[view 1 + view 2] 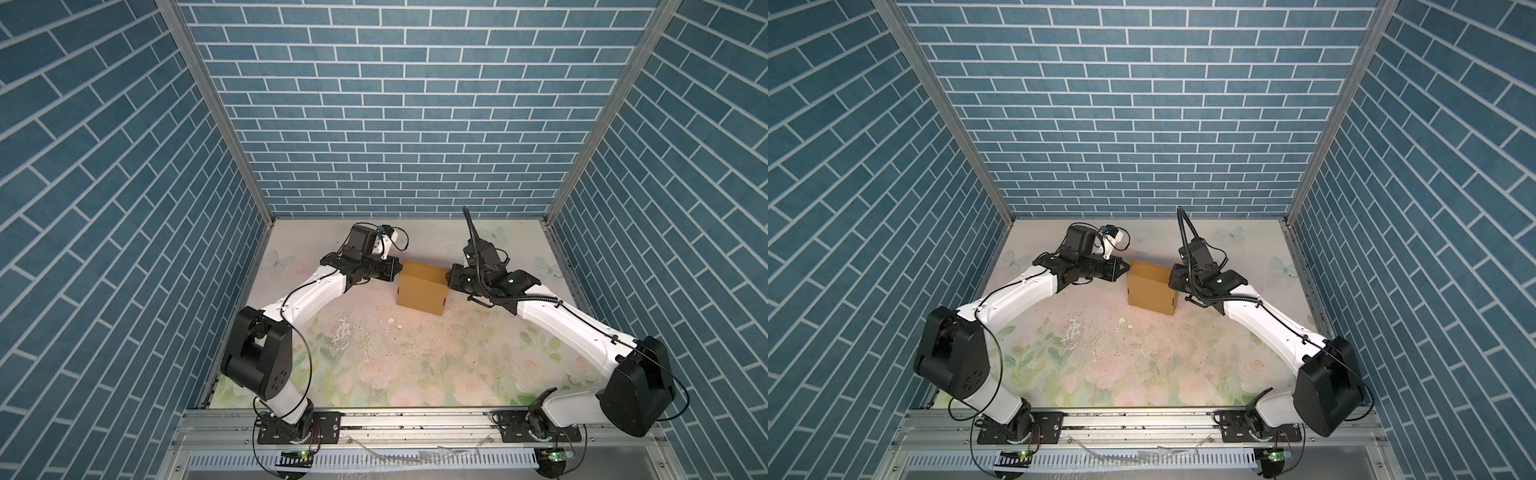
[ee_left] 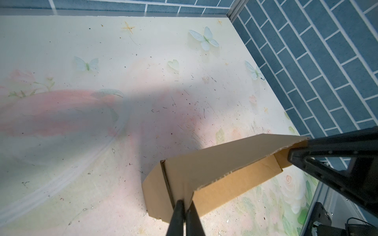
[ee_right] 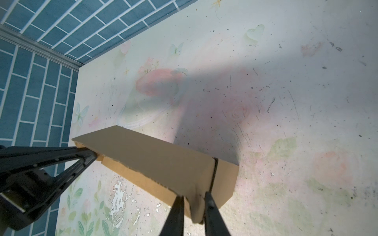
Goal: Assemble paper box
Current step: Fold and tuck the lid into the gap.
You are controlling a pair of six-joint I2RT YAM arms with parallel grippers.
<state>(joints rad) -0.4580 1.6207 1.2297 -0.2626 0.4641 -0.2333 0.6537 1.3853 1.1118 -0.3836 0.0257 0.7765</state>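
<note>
Box (image 1: 422, 291) on bench (image 1: 374, 353), far middle, walls formed | one top corner pinched by left jaws | right jaws slightly parted astride opposite corner, grip unclear | lid closure judged left.

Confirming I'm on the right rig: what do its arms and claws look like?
Left arm and right arm: white links, bulky black joint housings. Left claw and right claw: black, slim tapering fingers. A ribbed black hose runs along the right arm, a thin black cable along the left.
</note>
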